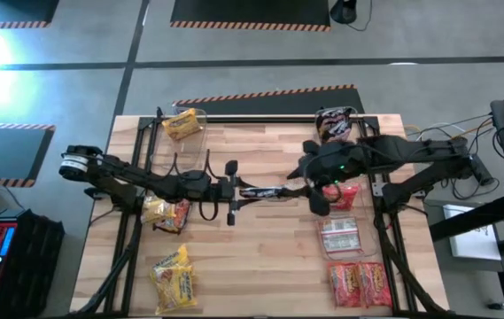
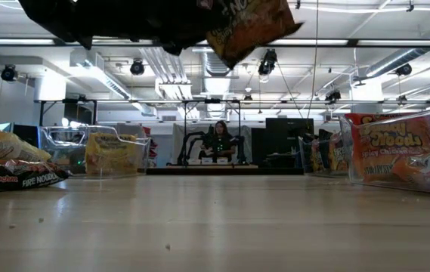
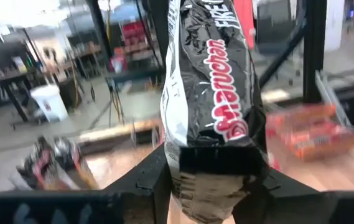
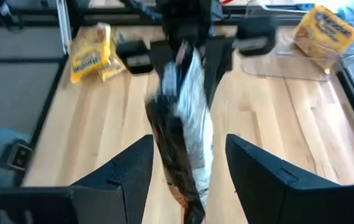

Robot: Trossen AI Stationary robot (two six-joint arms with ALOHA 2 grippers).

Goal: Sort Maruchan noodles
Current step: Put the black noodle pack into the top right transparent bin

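Note:
A black Maruchan noodle packet hangs in the air over the table's middle, with my left gripper shut on it. My right gripper is open. Its two fingers stand on either side of the packet's other end and I see no touch. In the low view the packet shows high above the tabletop. Other noodle packets lie flat on the table: yellow ones on the left and red ones on the right. My left gripper pinches the black packet by one short end between its two fingers. The fingers come level from the table's left. The packet sticks out toward the table's right, lifted clear of the wood.
A clear bin with a yellow packet stands at the far left and one with dark packets at the far right. A clear bin with red packets sits on the right. More yellow packets lie near the front left. A person sits beyond the table.

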